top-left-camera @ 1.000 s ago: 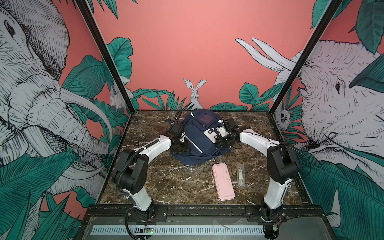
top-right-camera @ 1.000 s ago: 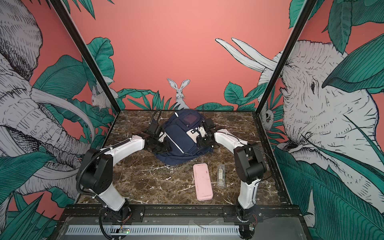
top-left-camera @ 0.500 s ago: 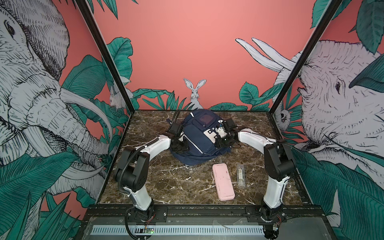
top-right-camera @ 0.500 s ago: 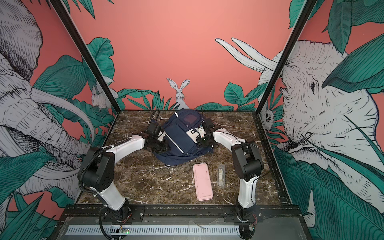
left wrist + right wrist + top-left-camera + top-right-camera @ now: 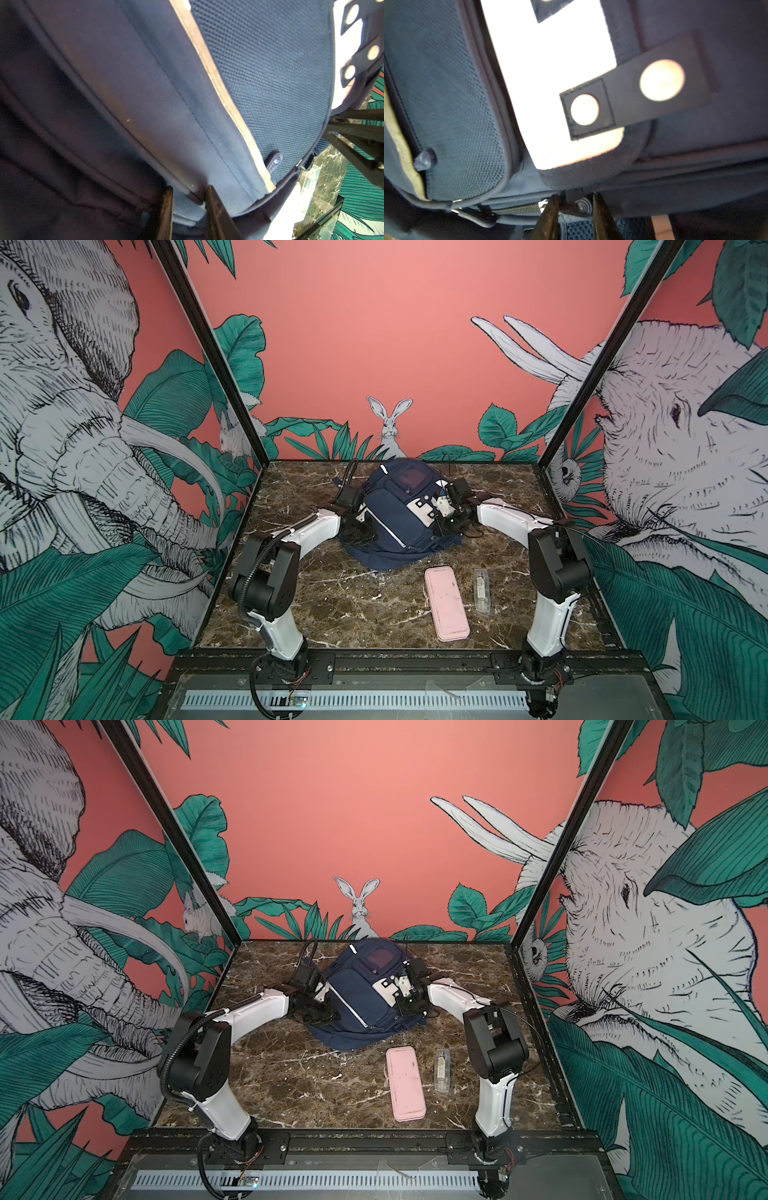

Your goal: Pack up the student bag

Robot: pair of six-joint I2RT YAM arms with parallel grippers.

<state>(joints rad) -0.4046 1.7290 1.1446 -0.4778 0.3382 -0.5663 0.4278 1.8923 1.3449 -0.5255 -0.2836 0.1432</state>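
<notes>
— Where does the student bag [image 5: 401, 510] sit in both top views?

— Toward the far end of the marble table [image 5: 332, 605], front face up, with its dark square patch at the far end.

— And the arms?

— The left gripper [image 5: 356, 526] is against the bag's left flank. The right gripper [image 5: 444, 512] is against its right flank, beside the white patch [image 5: 420, 506]. From up there I cannot tell how either pair of jaws stands.

— Anything else on the table?

— A pink pencil case [image 5: 446, 603] lies nearer the front edge, apart from the bag. A small clear plastic case [image 5: 482, 591] lies just beside it on the right.

— The left wrist view?

— Navy fabric fills it, crossed by the reflective stripe [image 5: 218, 83], and a front-pocket zipper pull [image 5: 274, 161] sits next to the stripe. The fingers [image 5: 216, 214] stand a narrow way apart, and a piped seam [image 5: 178, 185] of the bag runs down into the gap. Its end rests against one finger, and a sliver of paler fabric shows before the other. Whether they truly bite it, I cannot tell.

— The right wrist view?

— The white patch glares, and a dark strap [image 5: 633, 89] with two pale round snaps lies across it. Below, a zipper [image 5: 519, 207] leads to a riveted zipper tab [image 5: 580, 204] that sits between the fingers [image 5: 548, 218]. The jaws are narrow and the tab nearly fills the gap, but I cannot tell whether it is squeezed.
</notes>
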